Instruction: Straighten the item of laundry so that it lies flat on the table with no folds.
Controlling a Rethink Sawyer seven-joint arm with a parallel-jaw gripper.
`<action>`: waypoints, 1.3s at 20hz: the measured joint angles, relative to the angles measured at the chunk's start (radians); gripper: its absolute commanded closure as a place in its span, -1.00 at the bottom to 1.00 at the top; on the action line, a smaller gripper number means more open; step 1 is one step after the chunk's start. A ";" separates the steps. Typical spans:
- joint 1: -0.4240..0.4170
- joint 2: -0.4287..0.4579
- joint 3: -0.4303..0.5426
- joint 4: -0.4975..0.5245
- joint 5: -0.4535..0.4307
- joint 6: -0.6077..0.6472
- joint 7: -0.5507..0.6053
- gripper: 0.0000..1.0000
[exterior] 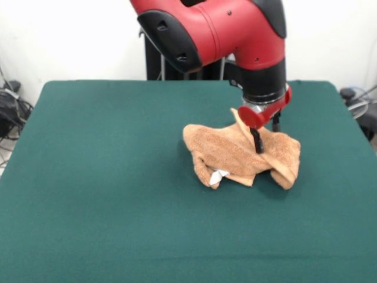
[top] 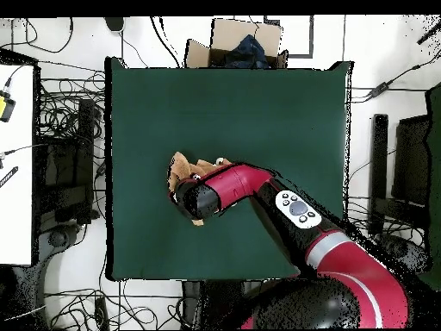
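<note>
A: Towel (exterior: pixel 238 154) bunched mid-table (exterior: pixel 106 194), toward the robot's left edge. Claw (exterior: pixel 265 137) down in the folds, looks still open, not yet pinched.
B: Risk: thin pinch slips, or drags the whole heap.

White wall (exterior: pixel 59 35), cables (top: pixel 69 129) on floor, cardboard box (top: pixel 237 43).

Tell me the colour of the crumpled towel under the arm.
Light orange-tan, with a small white tag at its near edge. The towel shows best in the front view.
</note>
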 measured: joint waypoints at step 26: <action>-0.038 -0.164 0.007 0.037 0.056 0.003 0.000 1.00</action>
